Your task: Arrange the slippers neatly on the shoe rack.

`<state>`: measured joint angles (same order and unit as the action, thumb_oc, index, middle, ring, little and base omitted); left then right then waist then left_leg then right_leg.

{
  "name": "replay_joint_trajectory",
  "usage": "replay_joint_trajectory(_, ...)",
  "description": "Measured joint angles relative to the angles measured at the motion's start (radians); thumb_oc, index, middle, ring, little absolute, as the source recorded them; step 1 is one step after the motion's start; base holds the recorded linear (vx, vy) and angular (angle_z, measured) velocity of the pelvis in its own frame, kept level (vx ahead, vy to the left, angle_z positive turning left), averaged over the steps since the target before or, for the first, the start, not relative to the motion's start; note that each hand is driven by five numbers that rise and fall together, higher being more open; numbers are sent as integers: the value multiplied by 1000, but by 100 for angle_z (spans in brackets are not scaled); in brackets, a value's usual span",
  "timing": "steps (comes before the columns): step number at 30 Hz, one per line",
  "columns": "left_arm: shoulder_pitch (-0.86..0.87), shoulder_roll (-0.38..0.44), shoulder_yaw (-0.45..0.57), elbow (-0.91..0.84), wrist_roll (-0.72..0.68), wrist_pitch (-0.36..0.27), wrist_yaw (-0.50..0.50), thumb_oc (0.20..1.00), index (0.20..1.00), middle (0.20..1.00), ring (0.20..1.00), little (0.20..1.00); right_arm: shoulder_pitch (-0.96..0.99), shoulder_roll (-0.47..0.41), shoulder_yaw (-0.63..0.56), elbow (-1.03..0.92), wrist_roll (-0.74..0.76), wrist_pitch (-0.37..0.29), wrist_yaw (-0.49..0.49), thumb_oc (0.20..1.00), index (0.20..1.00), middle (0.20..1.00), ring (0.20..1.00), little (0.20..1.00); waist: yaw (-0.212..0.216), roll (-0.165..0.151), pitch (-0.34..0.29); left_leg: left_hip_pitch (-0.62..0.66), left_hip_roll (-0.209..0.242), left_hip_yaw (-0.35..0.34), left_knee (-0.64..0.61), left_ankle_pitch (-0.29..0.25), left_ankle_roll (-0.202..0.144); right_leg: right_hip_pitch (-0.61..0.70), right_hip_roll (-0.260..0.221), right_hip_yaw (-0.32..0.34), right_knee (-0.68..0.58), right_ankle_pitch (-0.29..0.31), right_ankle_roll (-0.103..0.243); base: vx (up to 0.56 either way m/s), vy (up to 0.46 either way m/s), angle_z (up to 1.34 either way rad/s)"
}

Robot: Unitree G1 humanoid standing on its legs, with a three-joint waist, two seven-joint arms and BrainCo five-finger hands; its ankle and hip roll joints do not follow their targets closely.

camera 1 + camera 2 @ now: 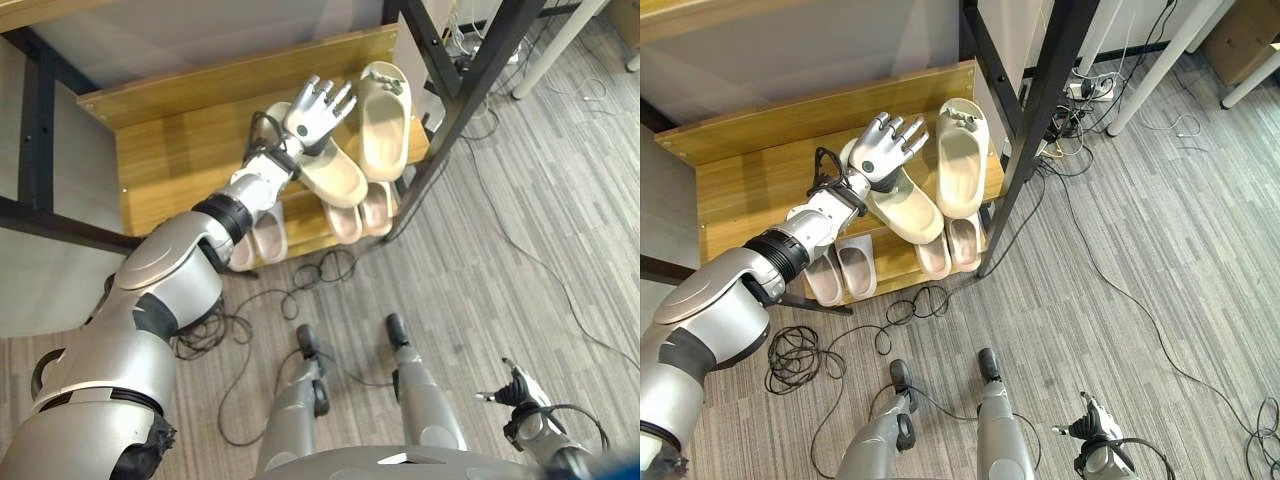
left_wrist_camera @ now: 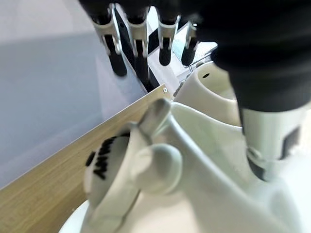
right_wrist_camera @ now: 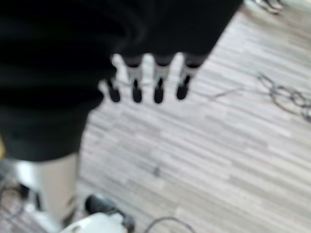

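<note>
Two cream slippers lie on the top shelf of the wooden shoe rack (image 1: 170, 150). The right slipper (image 1: 384, 118) lies straight, toe toward the rack's back. The left slipper (image 1: 335, 172) lies just beside it, angled, its heel swung toward the right slipper's. Two pinkish pairs (image 1: 948, 248) (image 1: 840, 270) sit on the lower shelf.
</note>
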<state>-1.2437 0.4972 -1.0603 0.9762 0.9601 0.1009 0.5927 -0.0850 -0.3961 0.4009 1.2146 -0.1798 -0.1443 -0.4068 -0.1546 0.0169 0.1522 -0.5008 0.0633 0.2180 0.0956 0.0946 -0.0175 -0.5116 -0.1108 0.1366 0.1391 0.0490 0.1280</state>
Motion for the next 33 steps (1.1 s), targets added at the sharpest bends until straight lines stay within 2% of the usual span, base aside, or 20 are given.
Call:
replay_joint_trajectory(11, -1, 56, 19, -12, -10, -3, 0, 1000, 1000, 1000, 1000, 1000, 0, 0, 0, 0, 27, 0, 11, 1000, 1000, 1000, 1000, 1000, 8, 7, 24, 36, 2, -2, -5, 0, -1, 36, 2, -2, -2, -3, -2, 1, -4, 0)
replay_joint_trajectory(14, 9, 99, 64, -55, -43, -12, 0, 1000, 1000, 1000, 1000, 1000, 0, 2, 0, -1, 30, 7, 15, 1000, 1000, 1000, 1000, 1000, 12, 9, 27, 49, 6, -9, -5, 1, -1, 52, 2, -9, -1, -4, -3, 12, -43, 4)
replay_joint_trajectory(16, 59, 138, 151, -144, -97, -34, 5, 1000, 1000, 1000, 1000, 1000, 4, 6, -1, -1, 31, 11, 25, 1000, 1000, 1000, 1000, 1000, 12, 9, 29, 72, 6, -9, -6, -1, -2, 75, 4, -10, -2, -8, -7, 7, -41, 1)
replay_joint_trajectory(19, 72, 148, 206, -183, -171, -54, 7, 1000, 1000, 1000, 1000, 1000, 5, 10, -4, 0, 31, 19, 33, 1000, 1000, 1000, 1000, 1000, 26, 9, 29, 89, 9, -13, -7, -3, -5, 93, 5, -15, -2, -12, -10, 29, -32, 3)
replay_joint_trajectory(25, 109, 162, 254, -273, -272, -94, 16, 1000, 1000, 1000, 1000, 1000, 3, 28, -37, -1, 31, 30, 49, 1000, 1000, 1000, 1000, 1000, 45, 9, 30, 115, 9, -18, -8, -4, -7, 121, 2, -19, 1, -24, -9, -20, -35, 3)
replay_joint_trajectory(27, 156, 168, 316, -333, -318, -102, 14, 1000, 1000, 1000, 1000, 1000, 3, 32, -40, -6, 31, 37, 50, 1000, 1000, 1000, 1000, 1000, 49, 10, 29, 116, 9, -18, -7, -4, -7, 122, 3, -19, 2, -23, -9, -20, -13, 0)
replay_joint_trajectory(33, 280, 168, 386, -365, -435, -136, -66, 1000, 1000, 1000, 1000, 1000, 3, 34, -43, -34, 38, 51, 51, 1000, 1000, 1000, 1000, 1000, 53, 10, 29, 123, 7, -22, -3, -5, -6, 134, 3, -22, 0, -22, -10, 0, 0, 0)
